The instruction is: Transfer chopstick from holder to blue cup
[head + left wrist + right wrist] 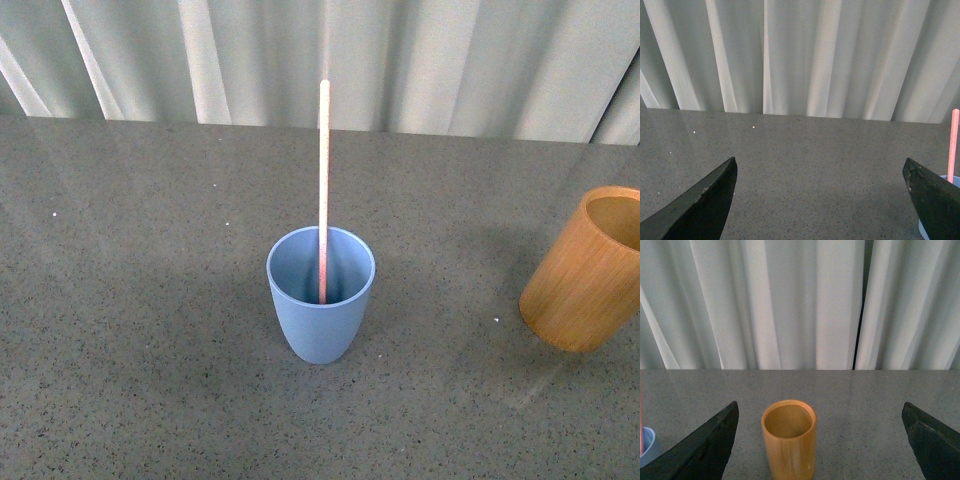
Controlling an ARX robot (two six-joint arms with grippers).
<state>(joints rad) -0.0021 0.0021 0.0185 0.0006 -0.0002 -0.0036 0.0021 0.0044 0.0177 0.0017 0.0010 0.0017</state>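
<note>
In the front view, the chopstick [323, 190] stands inside the blue cup [320, 296], its lower end resting on the cup's inner floor and its upper part rising almost upright well above the rim toward twelve o'clock; the holder [584, 268] sits well apart at about three o'clock of the cup, partly cut by the frame edge, and what shows of its mouth is empty. Neither arm shows here. Judged from this, the transfer itself looks complete, with at most the arms' retreat left. The chopstick is a thin, straight, pale salmon stick, roughly twice the cup's height, unbroken as far as can be seen. In the left wrist view, the left gripper [820, 200] has its two dark fingers [700, 205] spread wide with nothing between them but bare grey table [815, 165]; the top of the chopstick [953, 145] and a sliver of the blue cup [925, 231] show at the frame's edge, just beyond one finger and apart from it. In the right wrist view, the right gripper [820, 442] is likewise spread wide and empty; the holder [789, 439] stands upright between the fingers [702, 447] but touches neither, and its orange-tan interior is bare. A strip of the chopstick [641, 415] and the blue cup's rim [647, 442] appear at the frame's edge.
</note>
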